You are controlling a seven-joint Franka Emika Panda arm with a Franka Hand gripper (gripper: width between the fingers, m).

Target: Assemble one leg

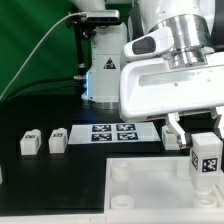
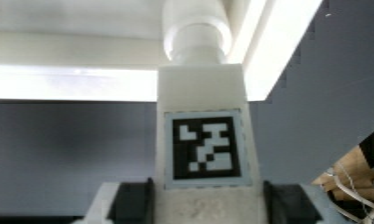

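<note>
At the exterior view's far left, one small white tagged block [image 1: 28,142] lies on the black table [image 1: 40,110], with a second block [image 1: 58,140] just beside it, both well apart from the work. Next comes the marker board [image 1: 113,133], flat in front of the arm's base [image 1: 100,60]. Further right, the gripper [image 1: 204,133] hangs under its bulky white housing, pinching the leg [image 1: 207,157] by its upper part. In the wrist view the finger pads [image 2: 127,203] sit flush against the leg's flat sides, and its tag [image 2: 205,146] faces the camera. The leg stands upright over the right-hand part of the large white panel [image 1: 150,195], above one of its round corner sockets [image 1: 205,186]. Whether its lower end already sits in the socket cannot be told. Two more sockets [image 1: 120,173] show empty along the panel's left edge. The leg looks like light, stiff moulded plastic, so weight should be no concern. Its smooth faces are probably slippery, and it could twist between the pads if pushed off-axis. The best hold seems to be the one shown: across two opposite flat faces, high on the body. That leaves the rounded end [image 2: 202,40] free to enter the socket and keeps the fingers clear of the panel.
</note>
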